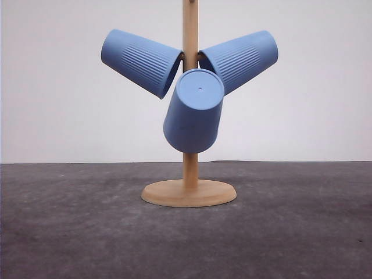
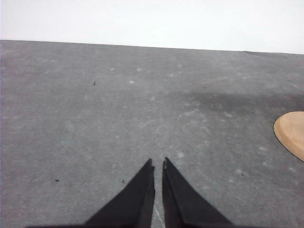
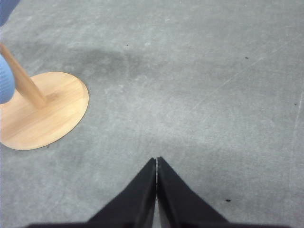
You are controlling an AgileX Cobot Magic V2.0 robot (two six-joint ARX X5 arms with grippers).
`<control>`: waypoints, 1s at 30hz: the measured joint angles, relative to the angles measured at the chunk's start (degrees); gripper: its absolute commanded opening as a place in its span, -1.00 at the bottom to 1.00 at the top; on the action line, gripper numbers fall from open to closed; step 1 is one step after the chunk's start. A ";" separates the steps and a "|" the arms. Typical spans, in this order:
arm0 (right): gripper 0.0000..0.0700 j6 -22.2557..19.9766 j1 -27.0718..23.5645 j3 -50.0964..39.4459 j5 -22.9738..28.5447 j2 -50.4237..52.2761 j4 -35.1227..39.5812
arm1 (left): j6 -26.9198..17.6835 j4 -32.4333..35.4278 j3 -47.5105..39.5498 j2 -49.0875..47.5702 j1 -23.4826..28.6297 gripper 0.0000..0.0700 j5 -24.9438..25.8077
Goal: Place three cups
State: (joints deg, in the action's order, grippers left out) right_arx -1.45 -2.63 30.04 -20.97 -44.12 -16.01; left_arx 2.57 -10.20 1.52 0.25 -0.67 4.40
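Note:
Three light-blue ribbed cups hang upside down on a wooden rack in the front view: one cup (image 1: 141, 62) tilts up to the left, another cup (image 1: 239, 60) tilts up to the right, and the third cup (image 1: 195, 111) points its flat base toward the camera. The rack's pole (image 1: 190, 168) rises from a round wooden base (image 1: 189, 193). My left gripper (image 2: 157, 164) is shut over bare table, with an edge of the base (image 2: 291, 134) off to one side. My right gripper (image 3: 157, 160) is shut too, empty, beside the base (image 3: 42, 111); a sliver of cup (image 3: 5, 80) shows at the frame's edge.
The dark grey table (image 1: 302, 232) stretches wide on both sides of the rack. A plain white wall (image 1: 314, 104) stands behind it.

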 measured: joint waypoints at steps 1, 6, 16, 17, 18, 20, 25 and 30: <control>-1.00 0.00 0.00 0.00 0.00 0.00 0.01 | 0.01 0.00 0.00 0.00 0.00 -0.97 0.00; -1.00 0.00 0.00 0.00 0.00 0.00 0.00 | 0.00 0.00 0.02 0.00 0.00 -0.97 0.00; -1.00 -2.16 0.00 -0.05 3.33 2.97 -0.86 | 0.02 -0.02 0.00 0.00 0.00 -0.97 0.00; -1.00 -2.62 0.23 -0.48 5.36 4.70 -0.96 | 0.02 -0.02 0.00 0.00 0.00 -0.97 0.00; -1.00 -2.95 0.58 -1.30 7.82 6.80 -0.62 | 0.02 -0.02 0.00 0.00 0.00 -0.97 0.00; -1.00 -3.02 1.45 -5.01 13.97 12.00 1.98 | 0.02 0.00 0.00 0.00 0.00 -0.97 0.00; -1.00 -1.36 2.53 -17.77 22.64 27.23 8.17 | 0.02 -0.02 0.00 0.00 0.00 -0.97 0.00; -1.00 0.58 2.56 -25.45 22.73 38.66 9.04 | 0.02 -0.02 0.02 0.00 0.00 -0.97 0.00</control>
State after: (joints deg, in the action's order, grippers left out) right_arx -0.87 -0.08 4.59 1.76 -5.46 -6.97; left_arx 2.59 -10.22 1.54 0.25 -0.67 4.40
